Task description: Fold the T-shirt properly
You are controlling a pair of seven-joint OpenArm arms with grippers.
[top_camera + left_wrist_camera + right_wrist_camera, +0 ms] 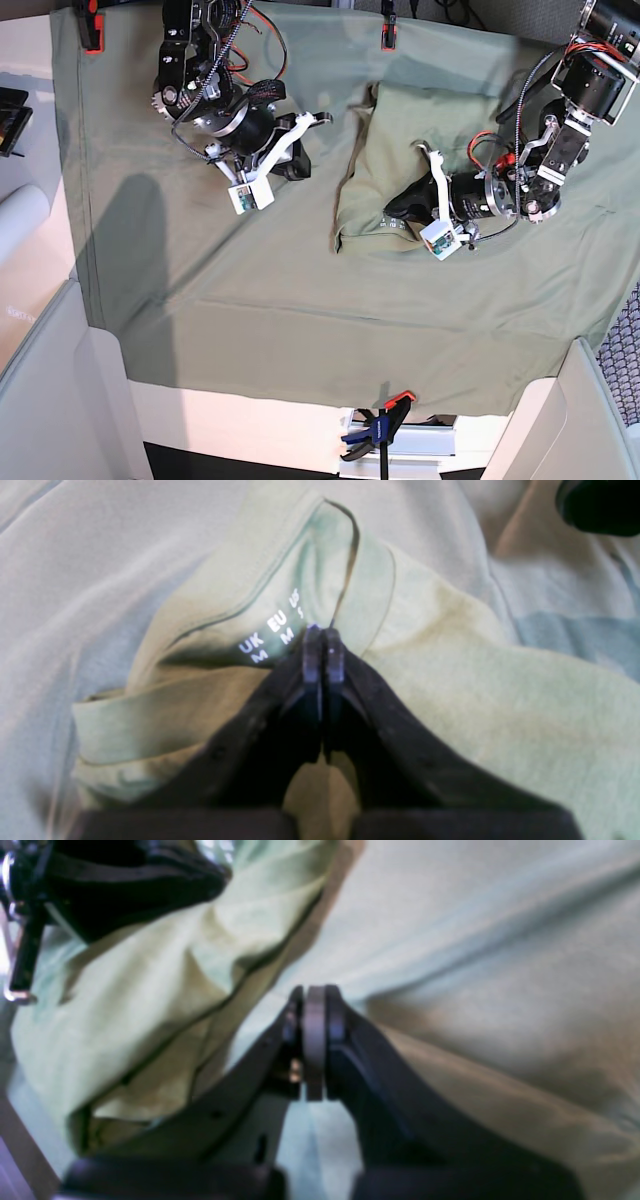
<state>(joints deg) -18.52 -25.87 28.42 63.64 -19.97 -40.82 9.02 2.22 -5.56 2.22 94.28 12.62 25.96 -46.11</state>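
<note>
Both tools pinched shut, the T-shirt bunched mid-counter

The left tool [322, 630] has its jaws pressed together at the T-shirt [400, 160] collar, right beside the UK/EU size print [270, 632]; the right tool [314, 990], also closed, is over the grey-green tablecloth [250, 290] just beside the T-shirt's edge.

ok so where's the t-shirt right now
In the base view the T-shirt lies bunched right of centre on the tablecloth, under the left pincer, which is shut at its collar by the printed label.
</note>
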